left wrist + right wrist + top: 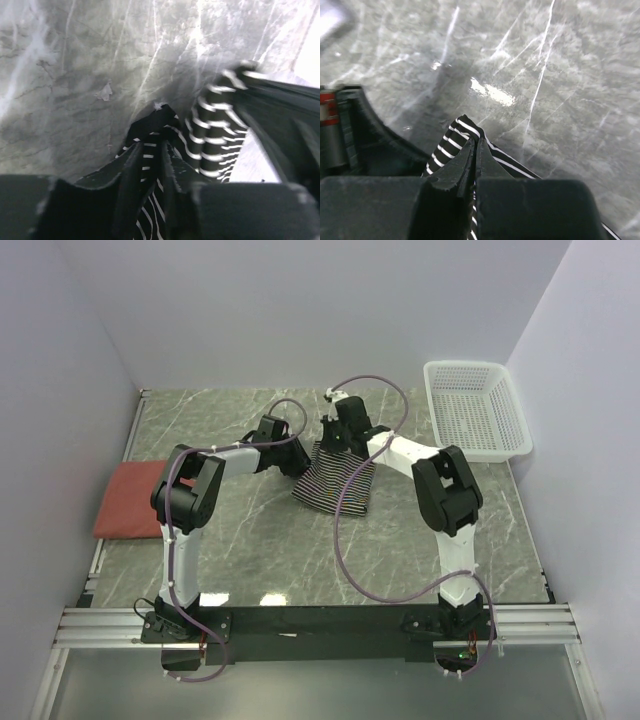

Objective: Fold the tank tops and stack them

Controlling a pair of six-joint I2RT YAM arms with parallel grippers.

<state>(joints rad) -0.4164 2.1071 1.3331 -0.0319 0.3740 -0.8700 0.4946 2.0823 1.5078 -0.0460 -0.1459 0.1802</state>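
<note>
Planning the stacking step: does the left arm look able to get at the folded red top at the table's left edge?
Probably yes. The red top lies flat on the left arm's own side with bare table between. But the left gripper is at the striped top, which the right gripper pinches.
</note>
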